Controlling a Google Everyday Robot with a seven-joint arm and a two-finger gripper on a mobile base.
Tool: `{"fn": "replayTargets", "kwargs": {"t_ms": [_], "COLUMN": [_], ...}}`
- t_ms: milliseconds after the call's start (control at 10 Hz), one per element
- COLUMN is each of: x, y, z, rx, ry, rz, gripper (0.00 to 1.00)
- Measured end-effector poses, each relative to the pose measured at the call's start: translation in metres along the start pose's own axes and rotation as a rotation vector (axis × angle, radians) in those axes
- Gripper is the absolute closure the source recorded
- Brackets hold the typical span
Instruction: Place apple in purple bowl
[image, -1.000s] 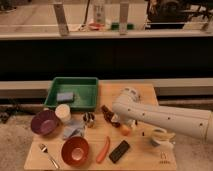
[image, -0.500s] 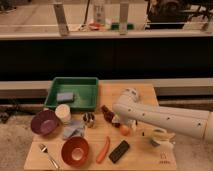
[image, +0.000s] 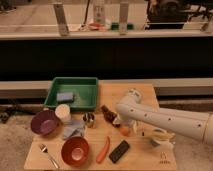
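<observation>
The apple is a small orange-red ball on the wooden table, right of centre. My gripper hangs at the end of the white arm, which reaches in from the right. It sits right over the apple and partly hides it. The purple bowl stands at the table's left edge, upright and empty, well to the left of the gripper.
Between apple and purple bowl lie a blue cloth, a white cup, a small can and a bunch of dark grapes. In front are an orange-red bowl, a long red vegetable, a black bar and a fork. A green tray is behind.
</observation>
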Motion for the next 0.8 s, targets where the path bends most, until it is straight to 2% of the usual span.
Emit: {"fn": "replayTargets", "kwargs": {"t_ms": [200, 300, 600, 800], "x": [-0.0003, 0.0009, 0.0010, 0.0013], "y": [0.0018, 0.0046, 0.0051, 0.0067], "z": [0.0035, 0.0042, 0.0053, 0.0035], "rx": [0.004, 0.006, 0.011, 0.018], "ry": [-0.005, -0.005, -0.009, -0.010], "rz": [0.001, 0.006, 0.009, 0.013], "gripper": [0.42, 0.55, 0.84, 0.90]}}
